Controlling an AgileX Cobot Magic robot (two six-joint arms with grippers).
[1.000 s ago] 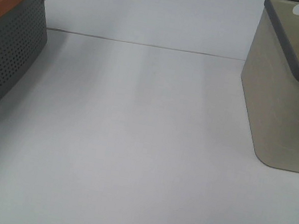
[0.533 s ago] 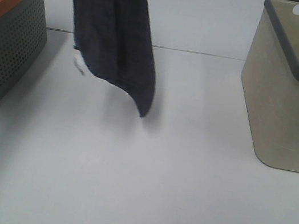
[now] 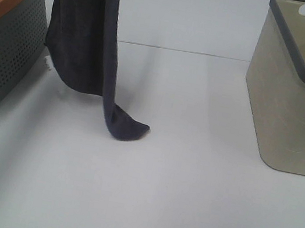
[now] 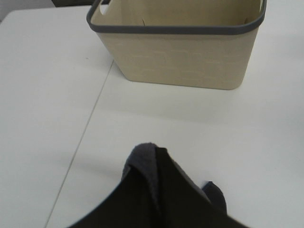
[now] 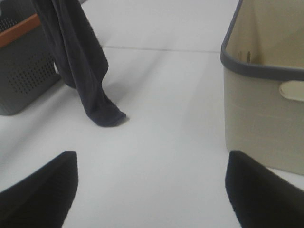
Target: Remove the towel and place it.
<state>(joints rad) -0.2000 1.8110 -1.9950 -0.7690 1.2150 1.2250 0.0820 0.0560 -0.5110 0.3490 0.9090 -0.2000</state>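
Note:
The dark navy towel (image 3: pixel 83 37) hangs down from above the top edge of the exterior view, just right of the grey basket. Its lower tip (image 3: pixel 129 129) rests on the white table, and a small white tag (image 3: pixel 47 63) shows at its left edge. In the left wrist view the towel (image 4: pixel 156 194) bunches right in front of the camera and hides the left gripper's fingers, which hold it. The towel also shows in the right wrist view (image 5: pixel 78 57). My right gripper (image 5: pixel 152 190) is open and empty, high over the table's front, well apart from the towel.
A grey perforated basket with an orange rim (image 3: pixel 5 46) stands at the left. A beige basket with a grey rim (image 3: pixel 296 104) stands at the right and shows in the left wrist view (image 4: pixel 180 57). White table (image 3: pixel 176 183) lies between them.
The towel swung rightward in the air, and now hangs lower and straighter, its tip touching the table.

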